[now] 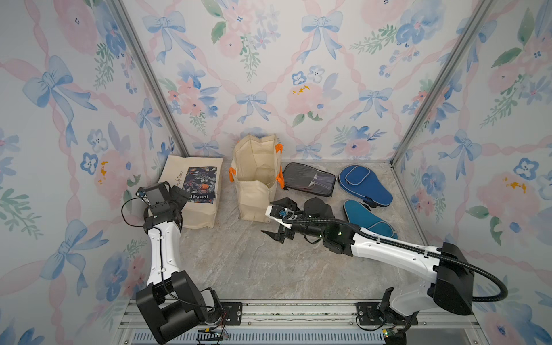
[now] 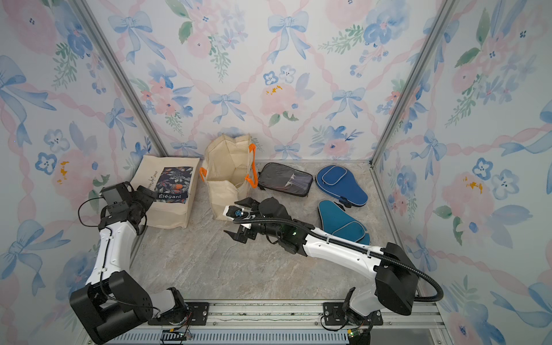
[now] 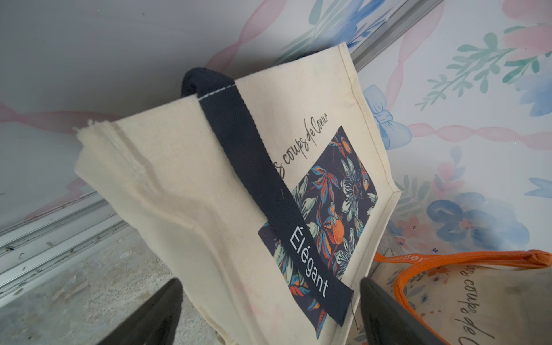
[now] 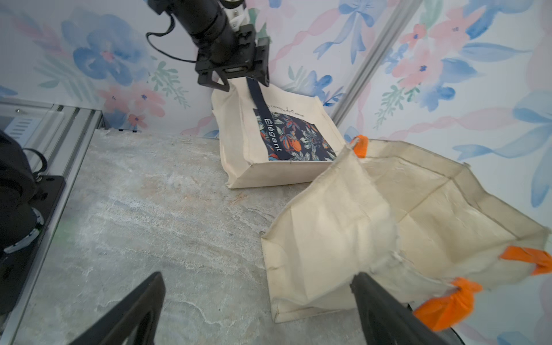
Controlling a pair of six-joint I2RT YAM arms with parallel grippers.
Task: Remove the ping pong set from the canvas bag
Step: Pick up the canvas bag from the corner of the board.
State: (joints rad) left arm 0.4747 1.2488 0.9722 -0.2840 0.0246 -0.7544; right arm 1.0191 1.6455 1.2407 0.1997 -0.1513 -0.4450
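Top views, left end effector (image 1: pixel 181 198): released, at the top edge of the navy-strap canvas bag (image 1: pixel 176 170).
Top views, right end effector (image 1: pixel 276 218): released, high over the worktop (image 1: pixel 239 263), just beside the orange-handled canvas bag (image 1: pixel 254 191).
Top views, task items: black case (image 1: pixel 309 179), blue case (image 1: pixel 366 185) and teal case (image 1: pixel 360 213) lie on the worktop, outside both bags.
Left wrist: fingers (image 3: pixel 161 310) spread either side of the navy strap (image 3: pixel 254 179), not pinching.
Right wrist: fingers (image 4: pixel 134 313) apart, one at the orange-handled canvas bag (image 4: pixel 328 224), contact unclear.
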